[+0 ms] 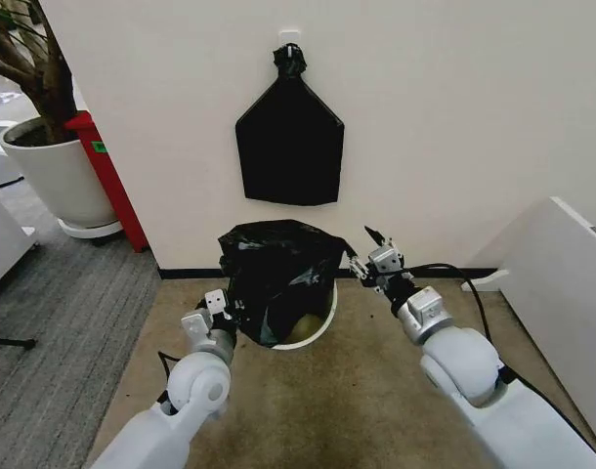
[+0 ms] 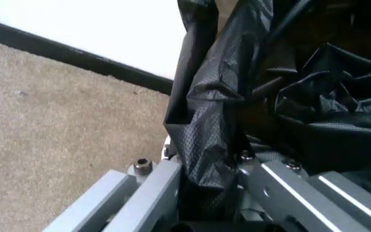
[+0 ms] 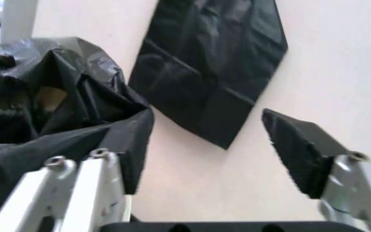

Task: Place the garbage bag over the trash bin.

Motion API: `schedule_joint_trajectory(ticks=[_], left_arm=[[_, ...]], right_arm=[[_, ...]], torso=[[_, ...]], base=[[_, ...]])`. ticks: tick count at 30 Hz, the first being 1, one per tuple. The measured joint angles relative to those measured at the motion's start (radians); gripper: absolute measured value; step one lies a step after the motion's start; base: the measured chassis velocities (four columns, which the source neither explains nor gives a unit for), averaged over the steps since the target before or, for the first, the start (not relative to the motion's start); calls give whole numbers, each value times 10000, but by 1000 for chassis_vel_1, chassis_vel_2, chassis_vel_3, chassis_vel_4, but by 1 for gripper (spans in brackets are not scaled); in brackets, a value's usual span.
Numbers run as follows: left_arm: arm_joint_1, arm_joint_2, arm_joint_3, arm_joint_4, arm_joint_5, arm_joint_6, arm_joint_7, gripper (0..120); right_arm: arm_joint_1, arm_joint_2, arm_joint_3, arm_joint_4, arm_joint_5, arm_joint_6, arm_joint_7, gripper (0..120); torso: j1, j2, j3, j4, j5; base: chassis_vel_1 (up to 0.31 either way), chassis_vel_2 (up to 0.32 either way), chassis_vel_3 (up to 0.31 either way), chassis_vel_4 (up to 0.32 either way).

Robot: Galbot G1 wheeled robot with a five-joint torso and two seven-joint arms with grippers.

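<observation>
Small round cream-white plastic trash bin (image 1: 322, 327) sits on the tan carpet floor (image 1: 376, 391) just in front of the white wall (image 1: 454, 117), upright so its mouth faces up; only a curve of rolled rim shows on its right side. Thin, crinkly, glossy black garbage bag (image 1: 278, 274) is draped over the bin, covering the back and left of the rim and bunched up above it, hanging down the left side. Left pincer (image 1: 227, 315) is low at the bag's left edge, closed on a fold of the black film; left wrist view shows the plastic pinched between the two metal fingers (image 2: 150, 191). Right pincer (image 1: 368, 251) is held at the bag's upper right edge, spread wide, one black pad (image 3: 295, 145) clear of the bag, the other finger touching or just beside the film. On the wall above hangs a flat, smooth, pentagon-shaped black bag bundle (image 1: 288, 147), knotted at its top. A large white planter pot with a tree (image 1: 59, 166) stands well apart at far left
</observation>
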Motion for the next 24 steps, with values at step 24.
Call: schedule_joint_trajectory(ticks=[24], left_arm=[[126,-87,-54,22,256,-72,53,1]], right_arm=[[-307,-463,-418,547,3259,-943,-611,100]], torso=[[0,0,0,0,0]], base=[[0,0,0,0]])
